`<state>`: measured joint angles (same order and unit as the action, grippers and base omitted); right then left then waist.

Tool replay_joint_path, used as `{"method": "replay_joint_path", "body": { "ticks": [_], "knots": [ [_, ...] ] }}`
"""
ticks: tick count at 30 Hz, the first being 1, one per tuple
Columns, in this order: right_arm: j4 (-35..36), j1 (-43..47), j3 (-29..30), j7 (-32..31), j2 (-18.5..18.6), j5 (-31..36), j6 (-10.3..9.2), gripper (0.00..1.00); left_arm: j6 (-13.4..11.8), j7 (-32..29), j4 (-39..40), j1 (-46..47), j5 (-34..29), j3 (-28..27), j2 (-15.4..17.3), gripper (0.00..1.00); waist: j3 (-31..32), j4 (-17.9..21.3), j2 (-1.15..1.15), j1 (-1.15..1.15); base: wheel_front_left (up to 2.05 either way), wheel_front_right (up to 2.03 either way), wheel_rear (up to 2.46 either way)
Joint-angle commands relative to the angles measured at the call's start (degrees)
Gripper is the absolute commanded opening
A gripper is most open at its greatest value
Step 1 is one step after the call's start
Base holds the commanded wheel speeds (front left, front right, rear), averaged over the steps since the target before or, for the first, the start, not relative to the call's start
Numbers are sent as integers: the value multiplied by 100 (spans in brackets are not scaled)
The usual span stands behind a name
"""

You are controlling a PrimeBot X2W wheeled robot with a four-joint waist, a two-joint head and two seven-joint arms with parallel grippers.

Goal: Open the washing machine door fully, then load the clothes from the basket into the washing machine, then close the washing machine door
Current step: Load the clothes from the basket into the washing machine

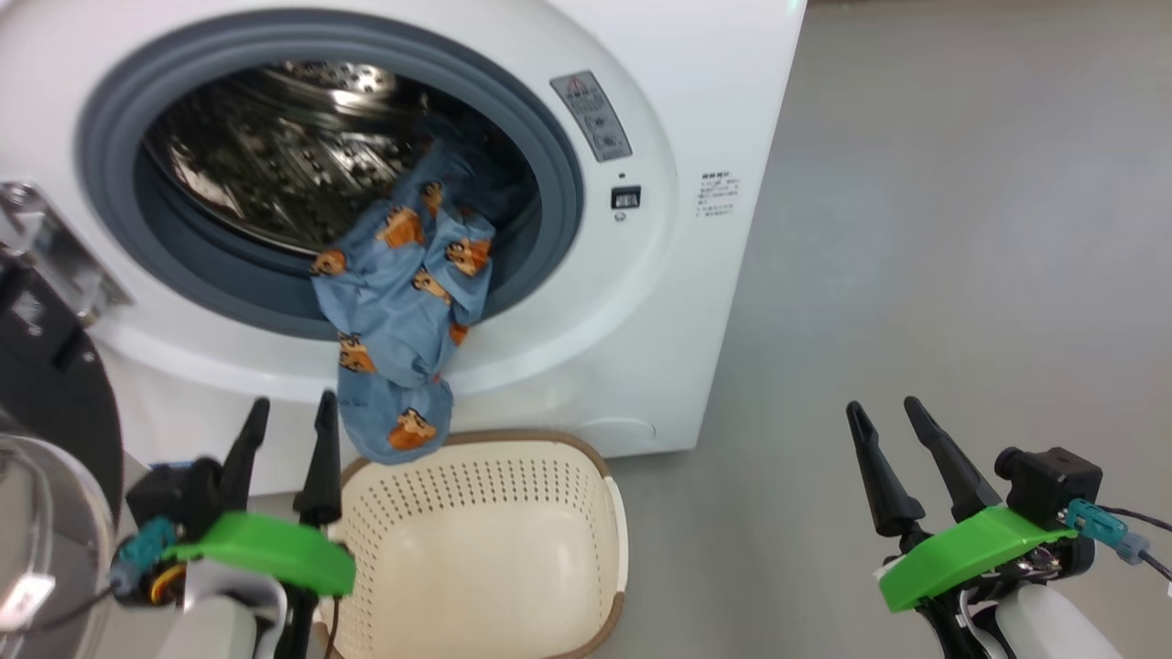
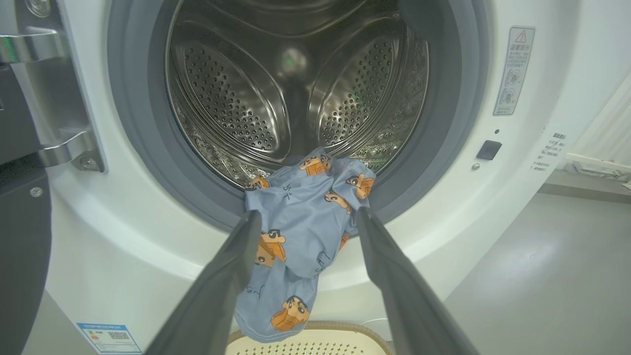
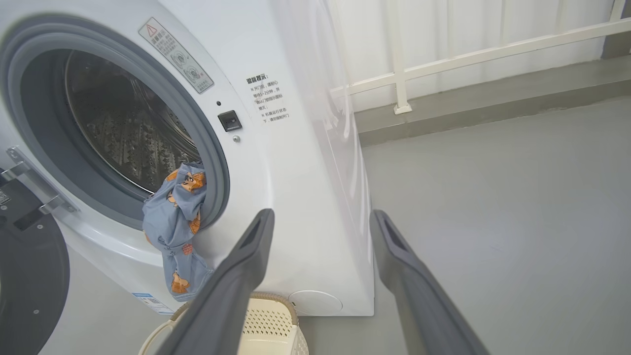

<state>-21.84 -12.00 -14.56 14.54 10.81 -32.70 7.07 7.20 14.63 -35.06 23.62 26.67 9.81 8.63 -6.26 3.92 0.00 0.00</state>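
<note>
The door of the washing machine stands swung out to the left, so the opening step looks done. The basket sits on the floor just in front of the machine, and the part of it in view holds nothing. The clothes are only half loaded. The upper part lies inside the steel drum. The rest drapes over the lower lip of the grey rubber ring and hangs down the white front, its lowest end just above the far rim of the basket. The left tool is on the near left with its fingers spread wide and nothing held, the tips just beside the left edge of the hanging cloth. I cannot tell whether they touch it. The right tool is well apart on the near right above bare floor, also wide open and empty. My judgement is that loading is near its end. The dangling fabric needs pushing or lifting fully past the rubber ring, since it could get trapped otherwise, and then the door has to be swung shut.
</note>
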Motion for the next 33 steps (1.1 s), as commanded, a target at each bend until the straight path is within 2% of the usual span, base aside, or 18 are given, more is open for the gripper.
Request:
{"method": "replay_joint_path", "body": {
  "ticks": [1, 8, 15, 33],
  "knots": [
    [119, 42, -110, 46, 106, -68, 42, 100, 28, 37, 278, -159, -119, -245, 153, 100, 442, -213, 0, 0, 0, 0, 0],
    [173, 115, -186, 46, 280, -230, 42, 100, 28, 37, 883, -1023, -316, -643, 54, 100, 638, -223, 0, 0, 0, 0, 0],
    [214, 165, -221, 46, 396, -272, 42, 100, 28, 37, 1167, -1565, -440, -989, -211, 100, 753, -218, 0, 0, 0, 0, 0],
    [229, 168, -105, 46, 410, 38, 42, 100, 28, 37, 1360, -1660, -691, -1126, -420, 100, 742, -212, 0, 0, 0, 0, 0]
  ]
}}
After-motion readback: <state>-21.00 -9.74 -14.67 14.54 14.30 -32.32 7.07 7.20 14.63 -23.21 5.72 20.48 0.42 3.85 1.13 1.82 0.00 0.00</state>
